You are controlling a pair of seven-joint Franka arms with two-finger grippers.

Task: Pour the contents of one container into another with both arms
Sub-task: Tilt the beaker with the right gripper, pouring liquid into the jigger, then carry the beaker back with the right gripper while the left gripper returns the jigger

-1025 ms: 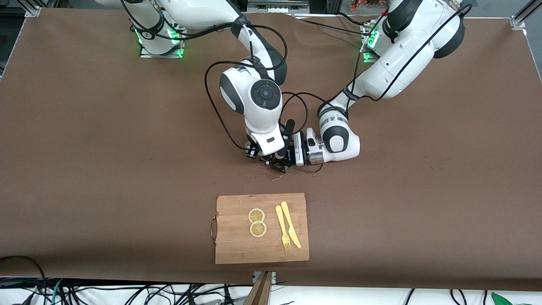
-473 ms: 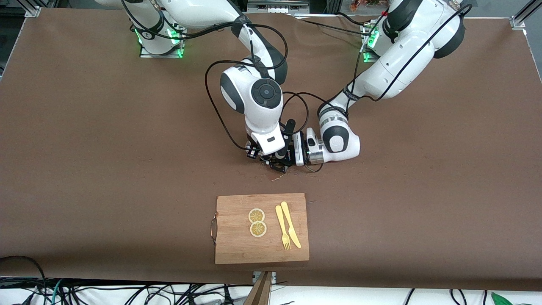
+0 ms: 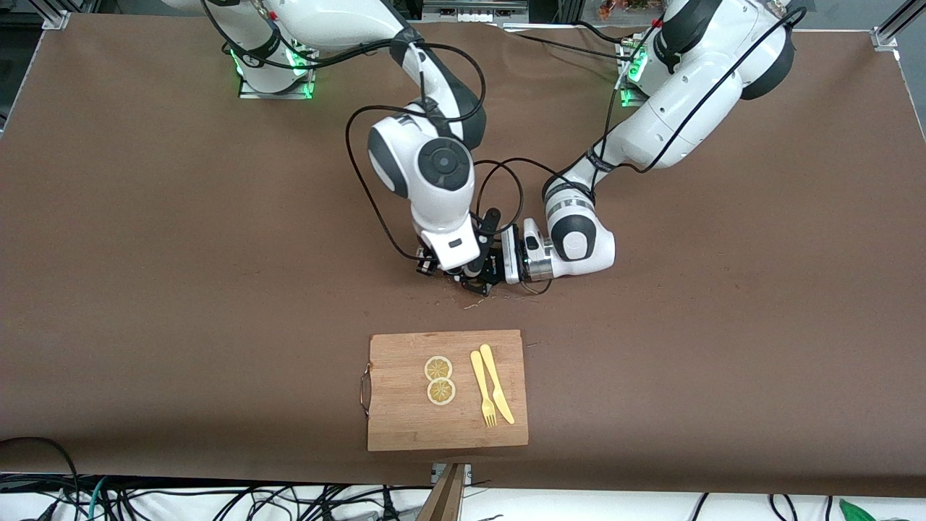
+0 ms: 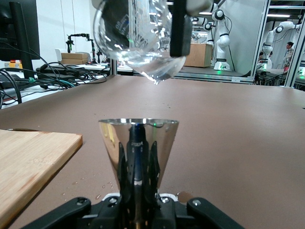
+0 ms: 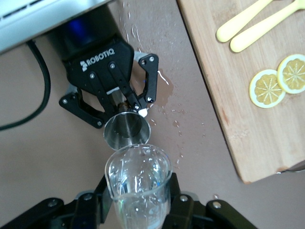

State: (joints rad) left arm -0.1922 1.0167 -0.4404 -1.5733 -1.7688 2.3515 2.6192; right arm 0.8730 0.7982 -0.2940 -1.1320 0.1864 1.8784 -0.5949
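Note:
My left gripper (image 4: 138, 198) is shut on the narrow base of a shiny metal cone cup (image 4: 138, 140), which stands mouth up, low over the table's middle. My right gripper (image 5: 138, 207) is shut on a clear glass beaker (image 5: 138, 183), wet inside. The beaker (image 4: 136, 40) is tilted just above the cup (image 5: 127, 131), its lip over the cup's mouth. In the front view both hands meet at the table's middle, the left gripper (image 3: 489, 272) beside the right gripper (image 3: 450, 270); the containers are hidden under them there.
A wooden cutting board (image 3: 405, 412) lies nearer the front camera, with two lemon slices (image 3: 439, 380) and a yellow fork and knife (image 3: 492, 387) on it. Water drops and a small puddle (image 5: 164, 78) wet the brown table by the left gripper.
The right arm's wrist and elbow have shifted a little toward its own end of the table. The left arm has not moved. Both grips are unchanged.

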